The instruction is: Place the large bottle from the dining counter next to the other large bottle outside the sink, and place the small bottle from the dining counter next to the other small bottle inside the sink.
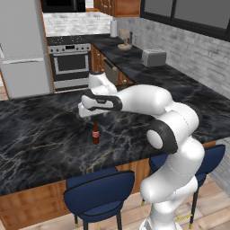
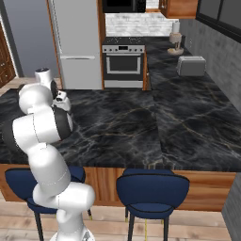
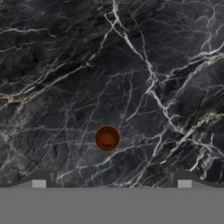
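A small brown bottle (image 1: 95, 133) is seen standing upright on the black marble desk (image 1: 40, 134), toward its near edge, in the left base view. The hand (image 1: 85, 109) is held above the desk roughly straight over the bottle, pointing down, clear of it. In the hand view the bottle (image 3: 107, 137) is seen from straight above as a round brown disc, lying between the 2 fingertips (image 3: 39, 181) at the bottom of that view and a little beyond them; the fingers are spread wide and nothing is pinched between them. In the right base view the arm (image 2: 40, 127) is seen bent over the left end of the desk (image 2: 141, 127), and the bottle itself cannot be made out there. 2 blue stools (image 1: 99, 193) are tucked under the near edge of the desk. Farther back, a steel oven (image 1: 69, 63) is set beside a grey fridge (image 1: 22, 49), and along the right-hand counter a toaster (image 1: 153, 57) is placed, with a small lamp-like object (image 1: 124, 39) further off near the corner.
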